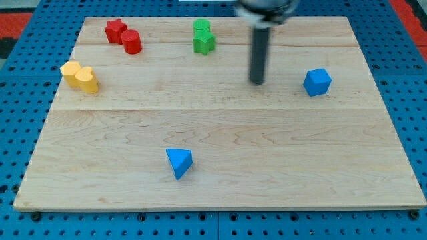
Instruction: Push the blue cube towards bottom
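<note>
Camera view: the blue cube was recorded at right of centre in the upper half of the wooden board. My tip was noted just left of it, apart. No fingers were fitted. The cube was judged light, rigid, easily slid; contact is advised on its upper face.

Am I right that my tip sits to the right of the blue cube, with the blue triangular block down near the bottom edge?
Not quite. In the camera view, my tip is to the view's left of the blue cube, at about the same height and apart from it, not to its right. The blue triangular block does sit near the bottom edge.
</note>
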`<state>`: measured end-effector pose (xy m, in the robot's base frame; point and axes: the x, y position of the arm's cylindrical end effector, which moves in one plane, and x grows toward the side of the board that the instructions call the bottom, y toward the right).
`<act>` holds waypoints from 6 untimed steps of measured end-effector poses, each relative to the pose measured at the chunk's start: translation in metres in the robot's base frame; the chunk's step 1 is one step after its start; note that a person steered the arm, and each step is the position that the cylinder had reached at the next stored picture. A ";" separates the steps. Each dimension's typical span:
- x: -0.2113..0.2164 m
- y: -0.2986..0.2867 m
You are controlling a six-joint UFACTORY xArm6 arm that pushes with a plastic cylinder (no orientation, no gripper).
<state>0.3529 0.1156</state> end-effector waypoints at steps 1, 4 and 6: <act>-0.024 0.055; 0.038 -0.021; 0.051 0.052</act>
